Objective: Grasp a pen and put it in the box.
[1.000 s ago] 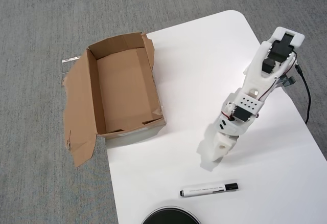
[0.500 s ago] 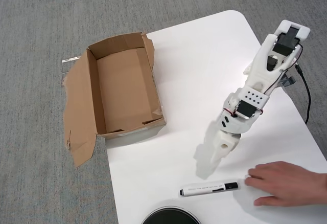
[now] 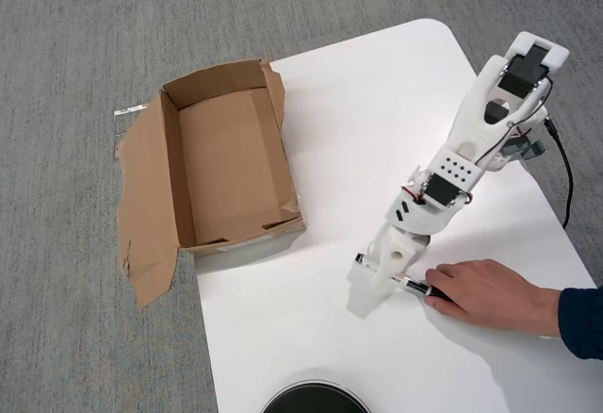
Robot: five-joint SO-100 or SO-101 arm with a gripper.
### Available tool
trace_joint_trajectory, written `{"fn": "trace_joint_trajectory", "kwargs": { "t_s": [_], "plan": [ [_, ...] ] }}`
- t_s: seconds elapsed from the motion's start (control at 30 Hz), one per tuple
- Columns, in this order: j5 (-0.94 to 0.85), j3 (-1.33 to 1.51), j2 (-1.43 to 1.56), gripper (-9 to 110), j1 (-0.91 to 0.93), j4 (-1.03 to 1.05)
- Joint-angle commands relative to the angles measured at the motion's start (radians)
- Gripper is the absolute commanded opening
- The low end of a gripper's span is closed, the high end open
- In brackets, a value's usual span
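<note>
Overhead view: white arm point(image 3: 471, 149) stretched down across the white table point(image 3: 377, 83), gripper point(image 3: 382, 270) right over the pen point(image 3: 415, 288), whose middle is hidden beneath it; whether the fingers are open or closed on the pen cannot be told from above. A person's hand point(image 3: 485, 295) reaching in from the right edge, fingertips touching the pen's black cap end. Cardboard box point(image 3: 170, 163) well apart at the table's left edge, open and empty, torn flaps folded outward; dark round object point(image 3: 316, 399) at the bottom edge.

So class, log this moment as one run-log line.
gripper: over pen, grip unclear | person's hand: on pen's capped end | box: empty | pen: on table, not boxed
</note>
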Motion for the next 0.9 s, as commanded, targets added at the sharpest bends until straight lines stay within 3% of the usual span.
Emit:
{"fn": "trace_joint_trajectory", "kwargs": {
  "t_s": [0.0,0.87],
  "plan": [
    [-0.008,0.102,0.04,35,0.041,0.017],
    [-0.008,0.186,0.107,35,-0.058,0.017]
  ]
}}
